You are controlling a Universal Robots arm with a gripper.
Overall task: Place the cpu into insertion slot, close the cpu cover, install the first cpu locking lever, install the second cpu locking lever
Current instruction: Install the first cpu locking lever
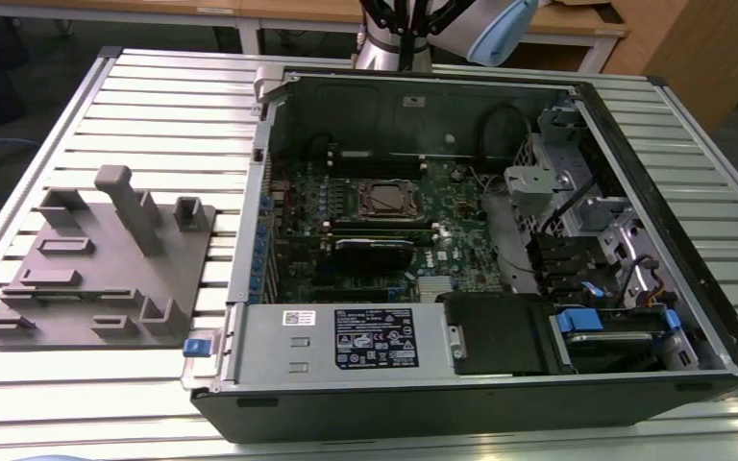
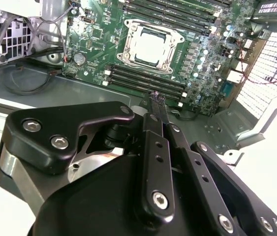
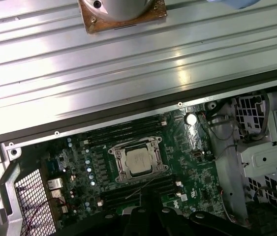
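Nearest, our gripper (image 2: 156, 98) hangs clear above the green board's (image 2: 92, 63) edge, fingers pressed together on nothing. Past it, mid-board, we count one cpu (image 2: 147, 45) lying flat in one insertion slot (image 2: 120, 58), one cpu cover (image 2: 153, 28) framing it. We judge the chip light, stiff, slick-topped, delicate underneath; opposite edges look the place to hold it, never the faces.

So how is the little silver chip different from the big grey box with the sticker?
The cpu is far smaller than the power supply box. The cpu's top is bare dull silver; the power supply box carries a dark label. The cpu lies in the middle of the green circuit board; the power supply box sits along one edge of the computer case. Both are grey metal, flat-topped, inside that case.
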